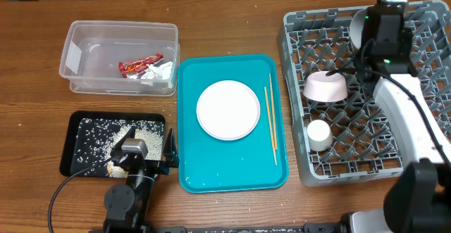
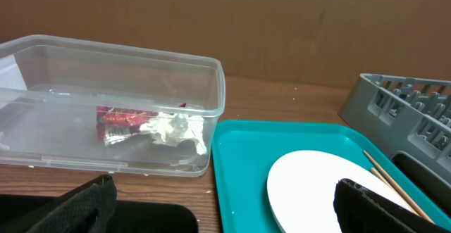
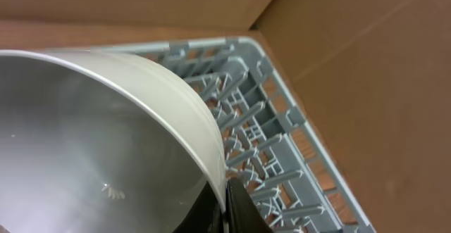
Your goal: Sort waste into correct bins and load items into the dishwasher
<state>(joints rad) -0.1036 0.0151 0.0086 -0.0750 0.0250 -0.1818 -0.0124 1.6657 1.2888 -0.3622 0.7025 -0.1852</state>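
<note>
My right gripper (image 1: 377, 32) is shut on the rim of a white bowl (image 1: 356, 23), held tilted over the far part of the grey dish rack (image 1: 296, 43). In the right wrist view the bowl (image 3: 106, 134) fills the left and the fingers (image 3: 229, 208) pinch its rim. A second bowl (image 1: 325, 86) lies upside down in the rack, with a small white cup (image 1: 319, 134) nearer. The plate (image 1: 227, 110) and chopsticks (image 1: 271, 124) lie on the teal tray (image 1: 232, 173). My left gripper (image 1: 169, 155) is open and empty beside the black tray (image 1: 74, 124), which holds rice scraps (image 1: 106, 138).
The clear tub (image 1: 77, 36) at far left holds the red wrapper (image 1: 137, 65) and a crumpled silvery wrapper; the left wrist view shows the tub (image 2: 176, 57), the plate (image 2: 310, 184) and the chopsticks (image 2: 391, 180). Brown cardboard walls stand behind the rack (image 3: 268, 120).
</note>
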